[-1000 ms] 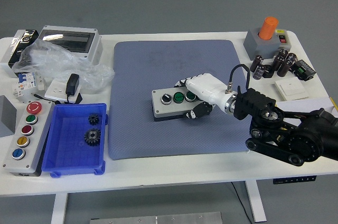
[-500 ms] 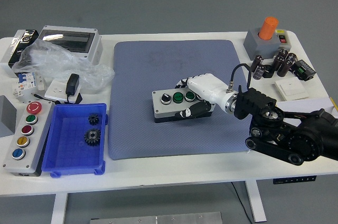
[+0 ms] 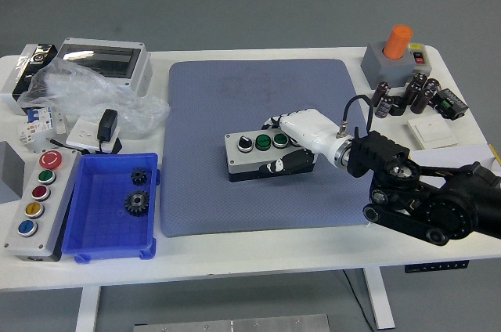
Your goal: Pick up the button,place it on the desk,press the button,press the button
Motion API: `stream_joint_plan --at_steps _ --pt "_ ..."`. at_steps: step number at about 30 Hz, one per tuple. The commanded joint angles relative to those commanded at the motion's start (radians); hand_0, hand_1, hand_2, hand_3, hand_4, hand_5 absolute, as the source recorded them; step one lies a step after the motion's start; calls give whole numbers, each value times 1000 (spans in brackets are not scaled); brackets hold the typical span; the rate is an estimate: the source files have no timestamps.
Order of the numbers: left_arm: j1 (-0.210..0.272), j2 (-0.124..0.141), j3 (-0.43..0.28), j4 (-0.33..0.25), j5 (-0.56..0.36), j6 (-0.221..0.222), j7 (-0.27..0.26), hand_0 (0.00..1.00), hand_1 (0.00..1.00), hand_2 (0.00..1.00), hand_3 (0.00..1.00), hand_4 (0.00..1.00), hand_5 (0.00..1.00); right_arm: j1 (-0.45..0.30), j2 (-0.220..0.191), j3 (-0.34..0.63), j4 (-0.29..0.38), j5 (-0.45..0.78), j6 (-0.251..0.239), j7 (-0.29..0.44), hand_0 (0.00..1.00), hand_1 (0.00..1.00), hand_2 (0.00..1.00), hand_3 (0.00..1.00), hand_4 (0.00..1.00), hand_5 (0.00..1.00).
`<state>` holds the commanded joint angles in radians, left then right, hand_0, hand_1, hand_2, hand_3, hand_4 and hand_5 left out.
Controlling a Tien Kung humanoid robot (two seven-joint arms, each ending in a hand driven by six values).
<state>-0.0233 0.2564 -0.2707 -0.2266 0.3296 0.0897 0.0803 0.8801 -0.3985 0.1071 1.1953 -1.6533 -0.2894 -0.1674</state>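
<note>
A small grey button box (image 3: 252, 156) lies on the blue-grey mat (image 3: 235, 89), near the mat's middle. Its top carries a black-and-white selector knob and two green buttons (image 3: 264, 142). My right hand (image 3: 291, 142), white with black fingers, comes in from the right and is shut on the box's right end. The fingers (image 3: 272, 121) curl over the far side and the thumb (image 3: 280, 164) presses on the near side. That end of the box is hidden under the palm. The left hand is out of the picture.
A blue bin (image 3: 98, 230) with two gears sits at the front left, beside a long panel of coloured buttons (image 3: 37, 195). A crumpled plastic bag (image 3: 86, 97), a grey enclosure (image 3: 117, 62) and a black adapter (image 3: 107, 127) stand behind. An orange button box (image 3: 395, 54), capacitors (image 3: 407, 95) and a white switch plate (image 3: 432, 132) are at the right.
The thumb has slid a little to the left along the box's near side and the hand has closed in tighter. The box has barely shifted on the mat.
</note>
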Motion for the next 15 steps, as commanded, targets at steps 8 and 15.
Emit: stream_joint_plan --at_steps 8,15 --pt "0 0 1 0 0 0 0 666 680 604 616 582 398 0 1 -1 -1 -8 2 -24 684 733 772 812 998 642" --pt "0 -1 2 0 -1 0 -1 666 680 604 616 581 400 -3 0 -2 6 -14 10 -58 672 732 772 812 998 642"
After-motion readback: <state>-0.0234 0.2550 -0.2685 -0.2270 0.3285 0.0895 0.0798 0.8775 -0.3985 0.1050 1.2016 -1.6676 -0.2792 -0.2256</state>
